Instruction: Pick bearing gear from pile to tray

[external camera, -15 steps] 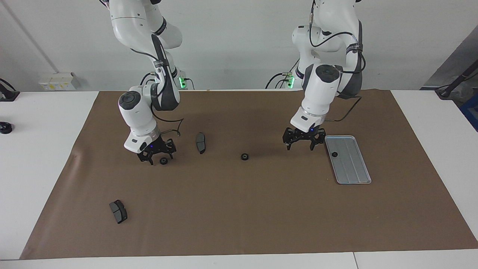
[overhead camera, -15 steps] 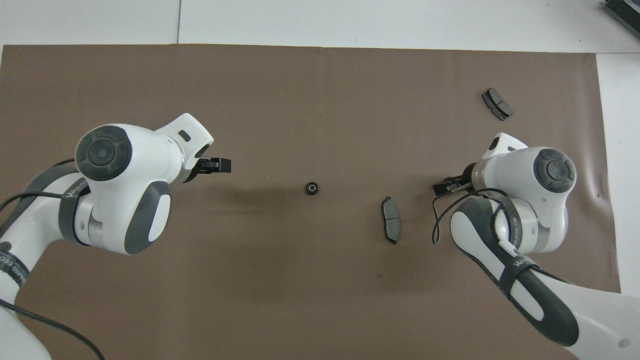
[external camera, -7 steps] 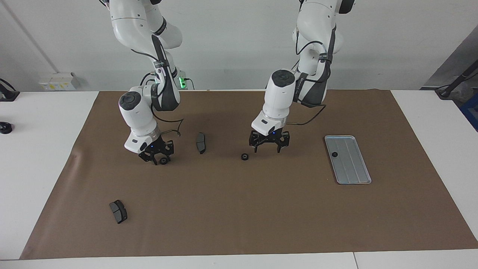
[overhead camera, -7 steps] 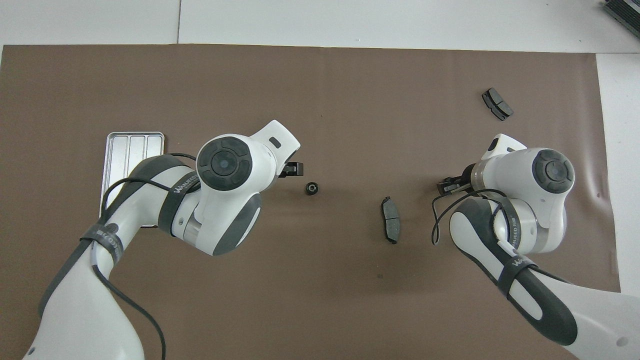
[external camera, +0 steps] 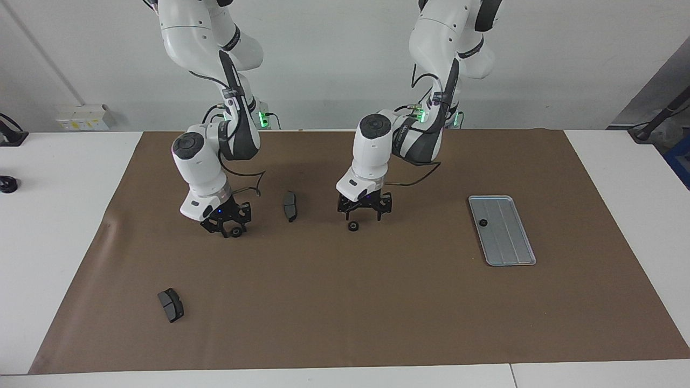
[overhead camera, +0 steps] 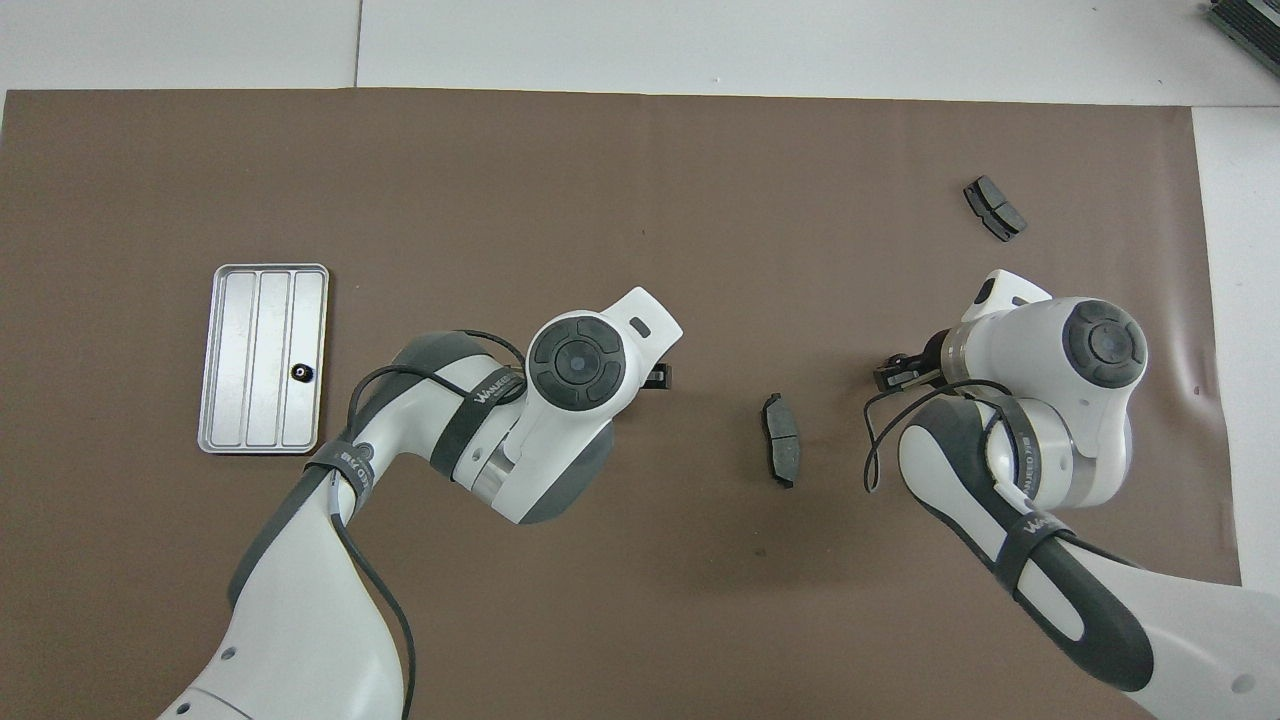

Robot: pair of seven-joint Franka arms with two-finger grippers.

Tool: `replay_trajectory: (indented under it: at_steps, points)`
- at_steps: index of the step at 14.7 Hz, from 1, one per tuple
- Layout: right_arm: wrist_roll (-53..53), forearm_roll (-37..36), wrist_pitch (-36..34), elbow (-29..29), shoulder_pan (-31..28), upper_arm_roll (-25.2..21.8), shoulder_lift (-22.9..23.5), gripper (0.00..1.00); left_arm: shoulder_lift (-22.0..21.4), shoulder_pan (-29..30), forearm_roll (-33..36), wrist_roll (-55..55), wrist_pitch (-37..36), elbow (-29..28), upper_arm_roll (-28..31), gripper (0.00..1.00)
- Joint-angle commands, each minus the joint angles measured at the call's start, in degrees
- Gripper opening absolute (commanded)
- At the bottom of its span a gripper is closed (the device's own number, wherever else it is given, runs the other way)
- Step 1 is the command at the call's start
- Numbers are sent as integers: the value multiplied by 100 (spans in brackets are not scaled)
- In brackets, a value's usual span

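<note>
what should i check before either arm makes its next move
1. Right gripper closed on its gear: not yet, fingers flank it down at the mat.
2. Left gripper lined up over the middle gear: ok, open just above it.
3. Middle gear touched yet: cannot tell; the overhead view hides it under the arm.
4. Tray has room: ok, only one gear in it.
5. Pad between the grippers out of the way: ok, apart from both.
</note>
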Motion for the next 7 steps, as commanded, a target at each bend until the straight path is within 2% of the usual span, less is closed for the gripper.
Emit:
replay_trajectory:
  at_steps: [1, 7]
  points:
    - [-252, 181, -82, -129, -26, 35, -37, 59, 159, -92, 163, -122, 306, 114, 81, 100]
    - [-304, 172, -214, -164, -26, 35, -72, 59, 264, -74, 163, -87, 729, 61, 72, 97]
